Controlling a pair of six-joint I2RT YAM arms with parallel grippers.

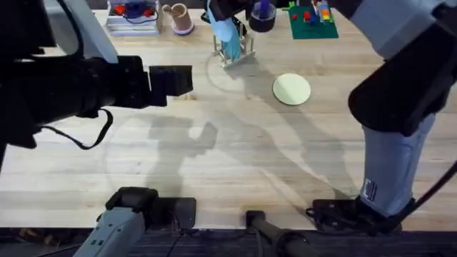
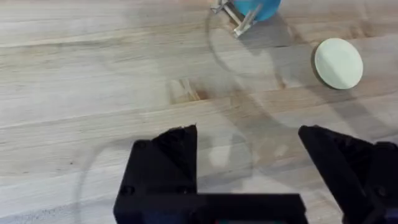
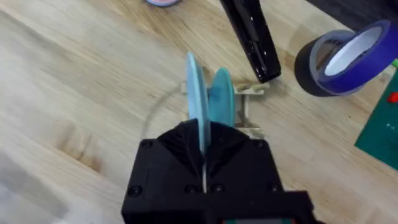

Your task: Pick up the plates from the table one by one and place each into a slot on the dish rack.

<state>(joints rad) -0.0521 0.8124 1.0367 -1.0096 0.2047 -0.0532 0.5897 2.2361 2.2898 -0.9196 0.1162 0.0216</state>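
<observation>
Your right wrist view shows the right gripper (image 3: pixel 204 163) clenched on a light blue plate (image 3: pixel 196 102) edge-up over the dish rack (image 3: pixel 244 112); overhead, your left gripper (image 1: pixel 170 81) hangs released, and a cream plate (image 1: pixel 292 89) lies flat on the table (image 1: pixel 214 164).

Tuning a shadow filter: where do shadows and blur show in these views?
Overhead: arm shadows sprawl across the table past the cream plate; the left arm looms dark and blurred. Left wrist: soft shadow beside the dish rack.
</observation>
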